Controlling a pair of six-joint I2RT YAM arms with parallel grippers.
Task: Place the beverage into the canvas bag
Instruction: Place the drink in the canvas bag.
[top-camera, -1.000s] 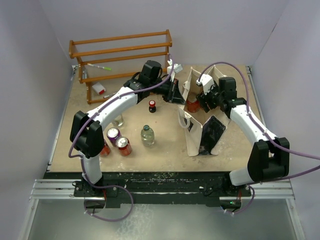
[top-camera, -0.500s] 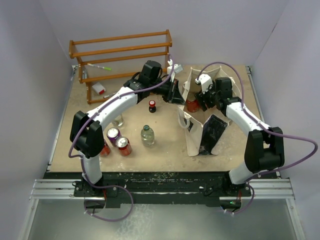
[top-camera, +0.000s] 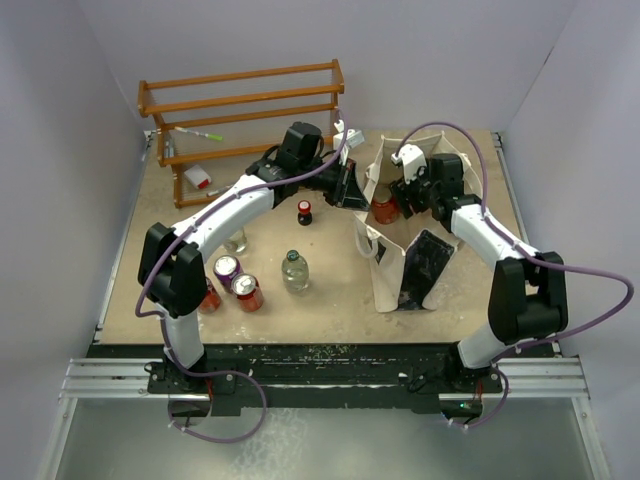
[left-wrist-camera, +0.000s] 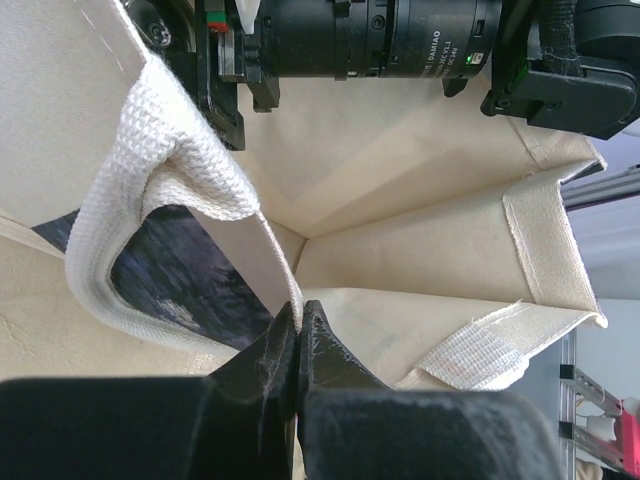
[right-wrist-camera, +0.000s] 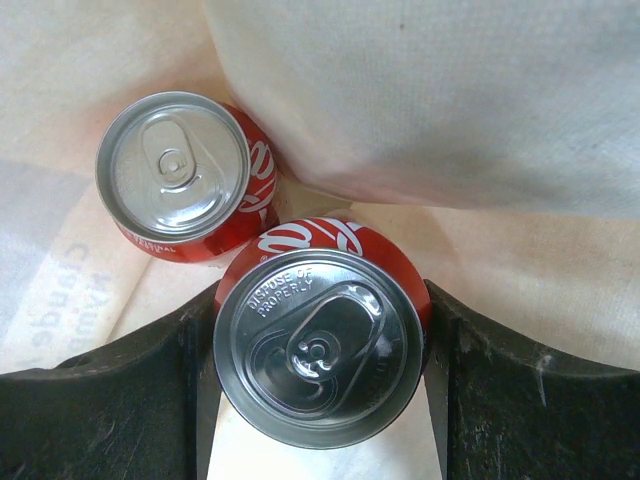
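Inside canvas bag (right-wrist-camera: 470, 110), right pincer (right-wrist-camera: 318, 328) part-open, clasping can (right-wrist-camera: 318, 350) (upright)

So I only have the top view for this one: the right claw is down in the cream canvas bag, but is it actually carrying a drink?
Observer: Yes. The right wrist view shows the right claw gripping an upright red aluminium drink can by its sides, inside the cream canvas tote bag.
Operator: Anything else in there?
Observer: A second red can stands upright right beside it.
Operator: And the left claw?
Observer: The left wrist view shows the left claw shut on the bag's rim, next to the woven strap handle.
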